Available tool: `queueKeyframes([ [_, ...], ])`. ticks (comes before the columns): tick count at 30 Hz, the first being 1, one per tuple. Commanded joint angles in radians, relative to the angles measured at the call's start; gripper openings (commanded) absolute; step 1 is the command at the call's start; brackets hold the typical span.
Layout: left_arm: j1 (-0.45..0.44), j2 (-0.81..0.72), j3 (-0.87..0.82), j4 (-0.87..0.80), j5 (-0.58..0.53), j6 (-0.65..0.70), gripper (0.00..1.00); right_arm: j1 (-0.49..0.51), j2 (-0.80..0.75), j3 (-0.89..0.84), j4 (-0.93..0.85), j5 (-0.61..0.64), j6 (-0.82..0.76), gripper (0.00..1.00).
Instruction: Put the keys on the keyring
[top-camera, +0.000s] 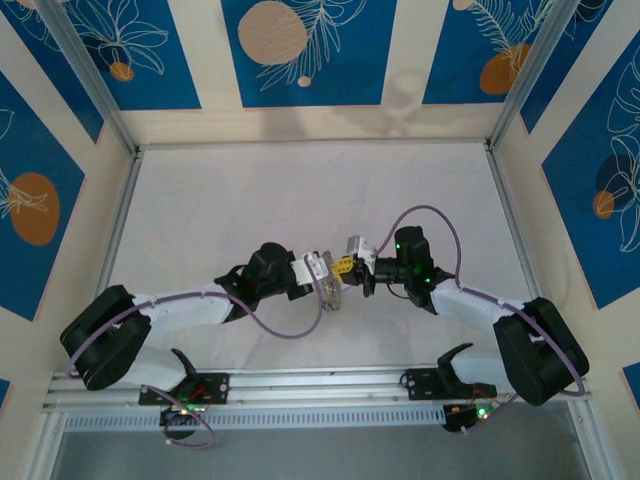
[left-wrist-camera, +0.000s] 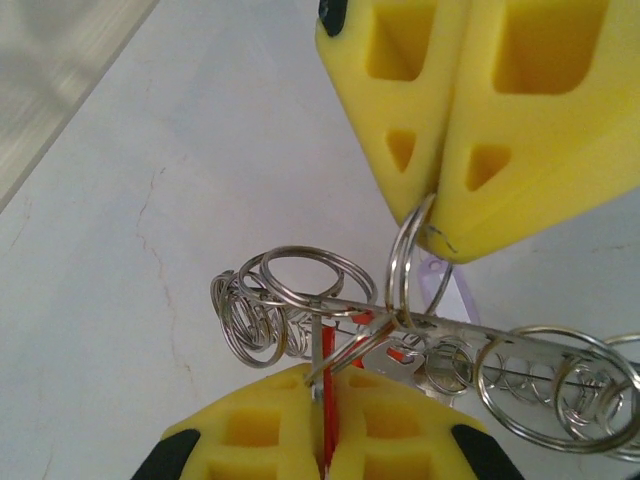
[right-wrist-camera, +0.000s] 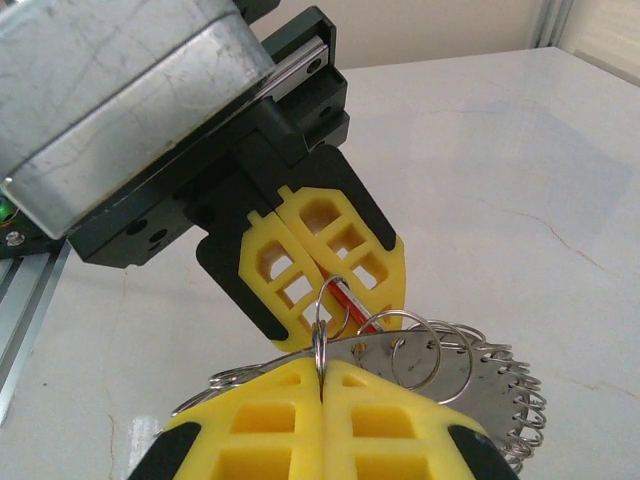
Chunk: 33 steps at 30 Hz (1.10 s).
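Note:
The keyring (right-wrist-camera: 470, 375) is a flat grey metal disc with many small split rings along its toothed rim. It hangs between both grippers over the table (top-camera: 250, 200), and I see it edge-on from the left wrist (left-wrist-camera: 520, 335) and from above (top-camera: 330, 295). My left gripper (left-wrist-camera: 328, 385) is shut on a red-headed key (left-wrist-camera: 330, 430) and a thin metal loop. From the right wrist that left gripper (right-wrist-camera: 340, 300) faces me with the red key (right-wrist-camera: 352, 305) in its tips. My right gripper (right-wrist-camera: 322, 368) is shut on one split ring (right-wrist-camera: 320, 325) at the disc's rim. The left wrist view has this right gripper (left-wrist-camera: 432, 205) on the same ring (left-wrist-camera: 408, 262).
A white marble-patterned tabletop (left-wrist-camera: 200, 200) lies under the grippers. An aluminium rail (top-camera: 320, 385) runs along the near edge with both arm bases on it. Blue patterned walls (top-camera: 300, 50) enclose the back and sides. Purple cables (top-camera: 440, 215) loop off both arms.

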Motion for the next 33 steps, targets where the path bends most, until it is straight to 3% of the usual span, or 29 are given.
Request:
queueKeyframes([
  [1,0.017,-0.037,0.049,-0.049,0.020,0.003,0.00,0.006,0.007,0.014,-0.081,0.007,-0.032,0.06],
  [17,0.017,-0.041,0.104,-0.129,0.098,0.033,0.00,0.046,0.038,0.092,-0.187,0.024,-0.113,0.15],
  [33,0.015,-0.034,0.123,-0.176,0.144,0.054,0.00,0.064,0.041,0.123,-0.231,0.010,-0.185,0.16],
])
